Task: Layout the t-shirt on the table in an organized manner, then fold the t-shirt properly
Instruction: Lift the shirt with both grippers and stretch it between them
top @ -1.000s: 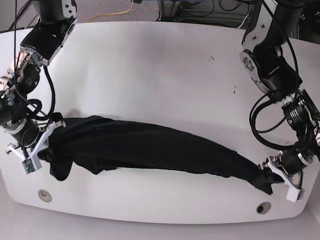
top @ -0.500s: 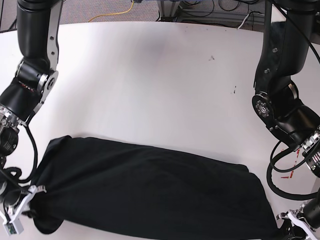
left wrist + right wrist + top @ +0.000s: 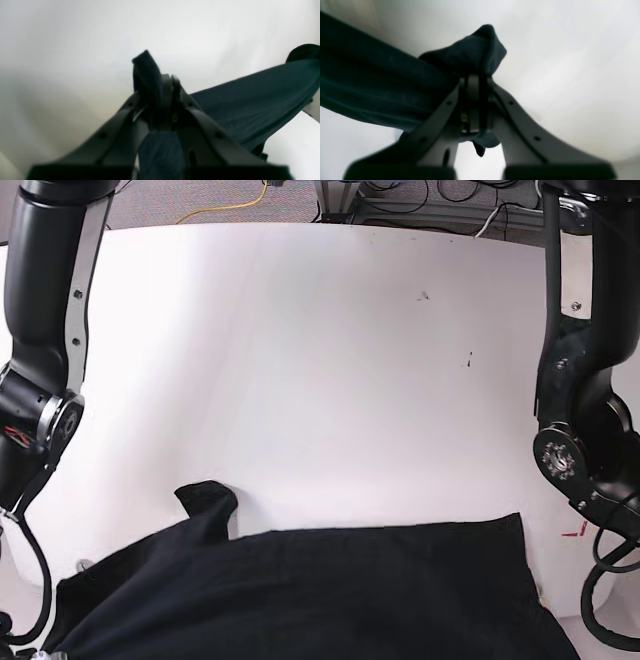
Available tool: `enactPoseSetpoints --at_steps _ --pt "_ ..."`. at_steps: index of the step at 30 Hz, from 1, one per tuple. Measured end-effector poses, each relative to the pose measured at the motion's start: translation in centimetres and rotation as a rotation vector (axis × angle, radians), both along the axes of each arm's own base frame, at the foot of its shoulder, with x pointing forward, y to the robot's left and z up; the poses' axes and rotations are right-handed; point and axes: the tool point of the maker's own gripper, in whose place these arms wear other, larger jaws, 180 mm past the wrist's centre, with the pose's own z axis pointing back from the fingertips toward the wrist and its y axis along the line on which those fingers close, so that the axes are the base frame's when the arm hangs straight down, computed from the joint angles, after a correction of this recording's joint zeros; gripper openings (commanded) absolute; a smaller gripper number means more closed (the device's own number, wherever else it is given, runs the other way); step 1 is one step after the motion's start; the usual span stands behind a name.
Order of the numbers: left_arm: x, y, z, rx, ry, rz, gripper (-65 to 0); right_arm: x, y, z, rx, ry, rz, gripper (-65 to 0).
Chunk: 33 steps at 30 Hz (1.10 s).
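The black t-shirt (image 3: 320, 590) hangs stretched wide across the bottom of the base view, held up above the white table (image 3: 330, 360), with one sleeve (image 3: 207, 500) sticking out at its upper left. Both grippers sit below the base view's lower edge. In the left wrist view my left gripper (image 3: 168, 82) is shut on a pinch of t-shirt (image 3: 250, 100), which runs off taut to the right. My right gripper (image 3: 475, 82) is shut on another bunched corner of the t-shirt (image 3: 370, 85), which stretches away to the left.
The right arm (image 3: 50, 330) rises along the left side and the left arm (image 3: 585, 380) along the right. A red tape mark (image 3: 574, 531) lies by the left arm's joint. Small dark specks (image 3: 424, 296) mark the tabletop. Cables (image 3: 225, 208) lie beyond the far edge.
Both arms have lifted the t-shirt up and toward the camera, spreading it from a narrow bunched strip into a wide sheet. The grippers have dropped out of the base view.
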Motion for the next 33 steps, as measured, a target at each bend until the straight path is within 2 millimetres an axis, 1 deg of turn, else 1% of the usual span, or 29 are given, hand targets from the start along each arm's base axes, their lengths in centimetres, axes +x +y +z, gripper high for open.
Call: enactPoseSetpoints --at_steps 1,2,3,5,6,9,12,14,16,18,20,22,24,26,27,29,30,31,33 --pt "0.1 -0.1 0.3 -0.001 -0.009 -0.013 -65.0 0.0 0.0 0.8 -0.002 -0.013 0.002 -64.4" --pt "0.4 0.1 -0.2 0.002 0.013 -0.014 -65.0 0.0 0.0 1.5 -0.004 -0.026 0.002 -64.4" --pt "0.6 0.3 -0.8 0.005 0.033 -0.009 -65.0 0.0 0.1 1.7 -0.008 -0.031 0.003 -64.4" --pt "1.4 0.9 -2.8 0.011 0.106 0.006 -65.0 0.1 0.2 2.2 -0.011 -0.048 0.008 -64.4" --pt "1.7 1.0 -3.9 0.015 0.143 0.009 -65.0 0.1 0.4 2.2 -0.014 -0.048 0.011 -64.4" --pt "2.3 1.0 -5.5 0.018 0.2 0.006 -65.0 0.3 0.7 1.2 -0.021 -0.016 0.016 -64.4" --pt "2.3 0.9 -5.5 0.019 0.202 0.002 -65.0 0.4 0.9 0.4 -0.024 0.006 0.017 -64.4" --pt "2.2 0.7 -4.7 0.009 0.173 -0.011 -65.0 0.3 0.6 0.1 -0.031 0.024 0.009 -64.4" --pt "2.0 0.9 -3.9 0.004 0.147 -0.015 -65.0 0.1 0.2 0.1 -0.032 0.033 -0.002 -64.4" --pt "1.8 1.2 -3.6 0.001 0.137 -0.012 -65.0 -0.2 -0.1 0.3 -0.032 0.022 -0.009 -64.4" --pt "1.8 1.3 -3.6 0.0 0.138 -0.008 -65.0 -0.6 -0.3 -0.2 -0.05 0.017 -0.014 -64.4" --pt "1.9 1.5 -4.0 0.003 0.15 -0.001 -65.0 -1.2 0.2 -0.7 -0.074 -0.009 -0.003 -64.4" --pt "1.8 1.4 -4.6 -0.002 0.153 -0.012 -65.0 -1.8 0.5 -2.8 -0.105 0.016 -0.003 -64.5" --pt "1.8 1.0 -5.9 -0.019 0.159 -0.038 -65.0 -2.4 0.8 -5.4 -0.135 0.065 -0.007 -64.5" --pt "1.8 0.8 -7.1 -0.029 0.174 -0.052 -65.0 -2.8 1.0 -7.5 -0.138 0.104 -0.007 -64.5" --pt "2.1 0.6 -9.8 -0.029 0.232 -0.055 -65.0 -3.9 0.8 -10.1 -0.13 0.143 -0.02 -64.4" --pt "2.2 0.5 -12.0 -0.025 0.287 -0.057 -65.0 -4.4 0.9 -11.6 -0.12 0.165 -0.025 -64.4" --pt "2.2 0.5 -13.6 -0.025 0.323 -0.059 -65.0 -5.0 0.6 -12.1 -0.122 0.165 -0.038 -64.4" --pt "2.0 0.5 -16.6 -0.028 0.389 -0.057 -65.0 -6.0 0.9 -14.4 -0.129 0.2 -0.041 -64.4"
